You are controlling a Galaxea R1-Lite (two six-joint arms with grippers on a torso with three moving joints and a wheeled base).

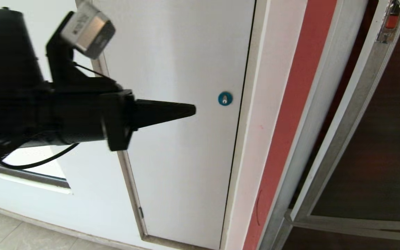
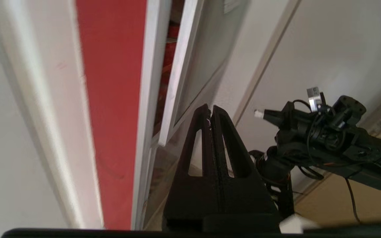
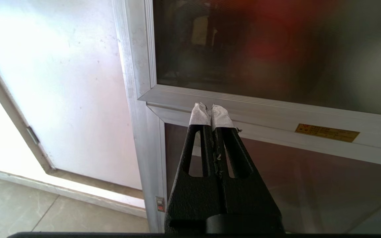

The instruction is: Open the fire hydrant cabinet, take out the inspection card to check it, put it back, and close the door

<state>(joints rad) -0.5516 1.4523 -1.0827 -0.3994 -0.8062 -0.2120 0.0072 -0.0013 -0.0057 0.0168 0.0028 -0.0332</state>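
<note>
Landmark: the white door (image 1: 182,139) with its round blue lock (image 1: 225,99) stood at the middle of the head view; every place below is given from it.
Left gripper: the left gripper (image 1: 189,110) was raised in front of the white door, its tip pointing at the blue lock and stopping just short of it on the side away from the cabinet. Its two black fingers were pressed together with no gap, and nothing was between them; the left wrist view shows the same, tips meeting (image 2: 210,110).
Fire hydrant cabinet: the fire hydrant cabinet (image 1: 290,114) stood just beside the white door, past the door's lock-side frame, showing a red side strip and a silver metal frame.
Door: the door (image 1: 384,146), dark tinted glass in a silver frame, lay beyond the red strip, farther from the white door. A dark gap ran between its frame and the cabinet's, so it looked slightly ajar. A small red latch (image 1: 391,20) sat at its upper edge.
Right gripper: the right gripper (image 3: 212,110) was low in front of the cabinet, at the silver rail (image 3: 276,115) between the upper and lower dark panels, to the cabinet side of the white door. Its white-taped tips were pressed together, holding nothing.
Inspection card: I could not make it out in any view.
Floor: pale tiles (image 3: 45,211) ran below the white door.
</note>
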